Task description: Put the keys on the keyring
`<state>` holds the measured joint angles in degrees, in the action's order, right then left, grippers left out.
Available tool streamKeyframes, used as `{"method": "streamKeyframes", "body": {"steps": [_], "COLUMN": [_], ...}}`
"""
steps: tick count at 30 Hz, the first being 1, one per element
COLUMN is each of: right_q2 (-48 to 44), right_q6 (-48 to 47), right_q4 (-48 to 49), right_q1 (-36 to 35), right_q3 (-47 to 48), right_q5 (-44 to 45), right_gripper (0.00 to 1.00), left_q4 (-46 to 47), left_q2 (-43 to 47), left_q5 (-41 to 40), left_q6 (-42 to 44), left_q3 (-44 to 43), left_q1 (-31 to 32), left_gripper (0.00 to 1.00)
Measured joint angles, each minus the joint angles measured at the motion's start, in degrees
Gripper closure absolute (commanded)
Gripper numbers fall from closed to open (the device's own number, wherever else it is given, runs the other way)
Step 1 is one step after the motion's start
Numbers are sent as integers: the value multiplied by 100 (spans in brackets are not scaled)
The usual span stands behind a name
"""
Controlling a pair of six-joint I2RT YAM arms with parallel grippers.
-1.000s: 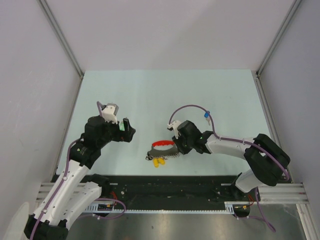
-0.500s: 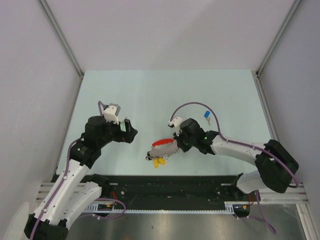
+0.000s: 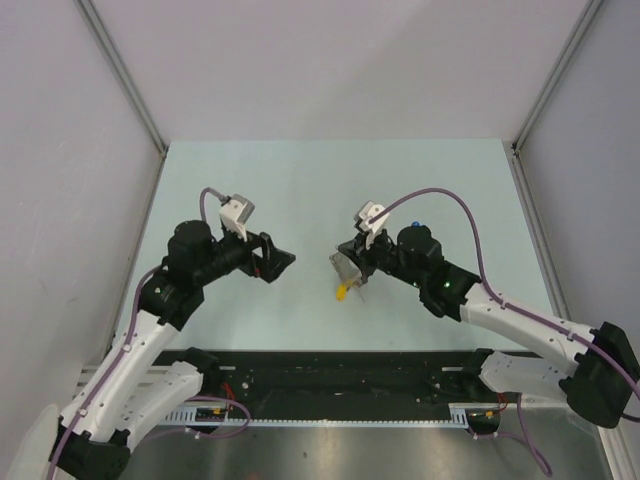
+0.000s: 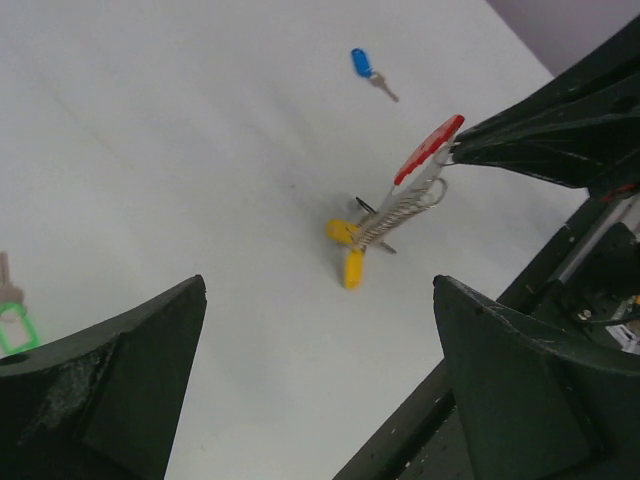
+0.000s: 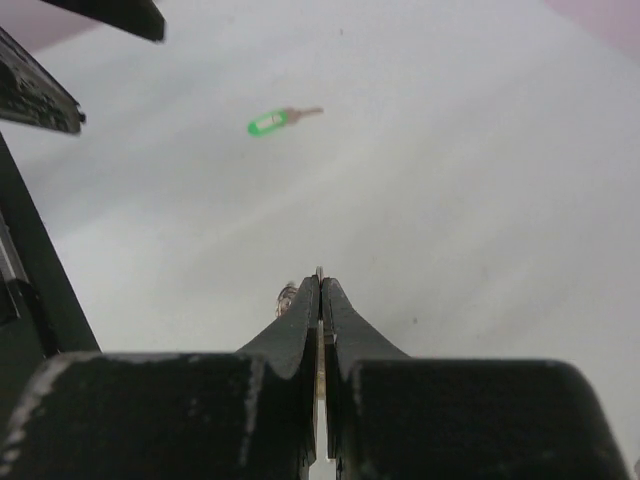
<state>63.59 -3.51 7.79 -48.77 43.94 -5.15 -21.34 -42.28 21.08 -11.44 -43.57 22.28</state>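
My right gripper (image 3: 352,262) is shut on the keyring (image 3: 345,272) and holds it above the table, with the yellow-capped keys (image 3: 343,291) dangling under it. The left wrist view shows the keyring (image 4: 405,200) edge-on, its red piece (image 4: 428,150) uppermost and the grey part beside it pinched by the right fingertips (image 4: 475,145). My left gripper (image 3: 277,260) stands open to the left of it, a short way off, with nothing between its fingers (image 4: 120,380). The blue key (image 4: 362,62) lies beyond the keyring. The green key (image 5: 268,122) lies on the table close to the left gripper.
A black rail (image 3: 340,370) runs along the table's near edge, by the arm bases. Grey walls stand on both sides of the pale table (image 3: 300,180). A purple cable (image 3: 440,200) arches over the right arm.
The right gripper has shut on the keyring and raised it off the table, turning it upright. The left gripper has swung right, towards it, still open.
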Motion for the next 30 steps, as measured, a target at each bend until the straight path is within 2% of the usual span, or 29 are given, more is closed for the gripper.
{"method": "streamKeyframes", "body": {"steps": [5, 9, 22, 30], "right_q2": [-168, -339, -1012, -1047], "right_q6": [48, 138, 793, 918], "right_q4": [232, 387, 1547, 1650], "right_q1": [48, 61, 79, 94], "right_q3": [0, -79, -925, -992], "right_q5": [-232, -439, -946, -1147], "right_gripper": [100, 100, 100, 100], "left_q4": [236, 498, 2382, 3333], "left_q2": [-348, -505, -328, -476], "left_q5": [15, 90, 765, 1073], "left_q6": [37, -68, -660, -756], "left_q3": [-538, -527, 568, 857], "left_q1": [525, 649, 981, 1419], "left_gripper": [2, 5, 22, 36]}}
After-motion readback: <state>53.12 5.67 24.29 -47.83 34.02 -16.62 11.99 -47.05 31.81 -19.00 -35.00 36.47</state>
